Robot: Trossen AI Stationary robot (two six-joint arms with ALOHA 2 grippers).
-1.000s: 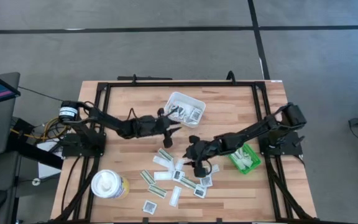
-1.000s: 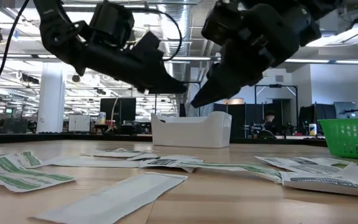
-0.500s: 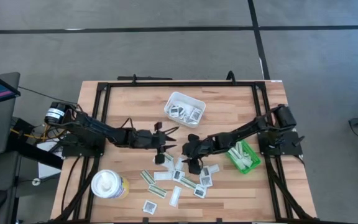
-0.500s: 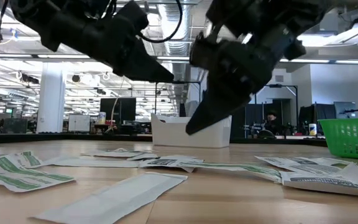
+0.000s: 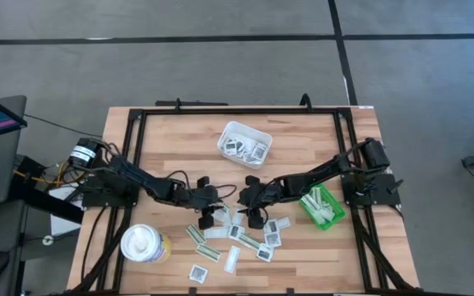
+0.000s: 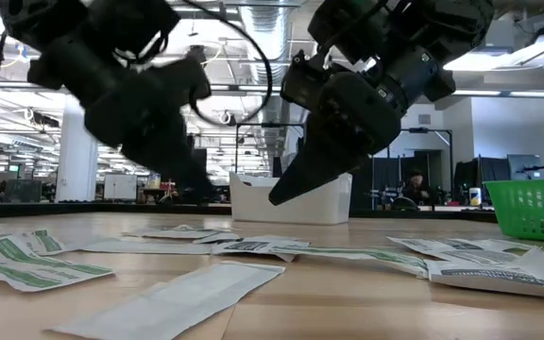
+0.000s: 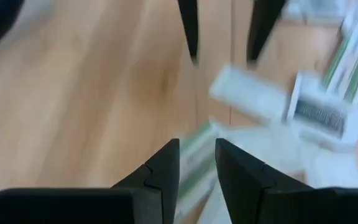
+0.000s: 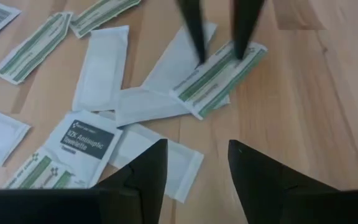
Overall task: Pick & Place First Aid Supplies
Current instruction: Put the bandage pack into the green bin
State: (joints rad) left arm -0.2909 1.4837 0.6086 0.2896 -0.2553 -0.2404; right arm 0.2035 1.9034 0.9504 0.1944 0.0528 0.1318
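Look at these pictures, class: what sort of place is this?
Probably a robotics lab in an open-plan workspace. A wooden table in a black frame carries two robot arms above scattered packets, and the low view shows desks with monitors under exposed ceiling ducts.

Grey floor (image 5: 220, 66), open-plan office beyond
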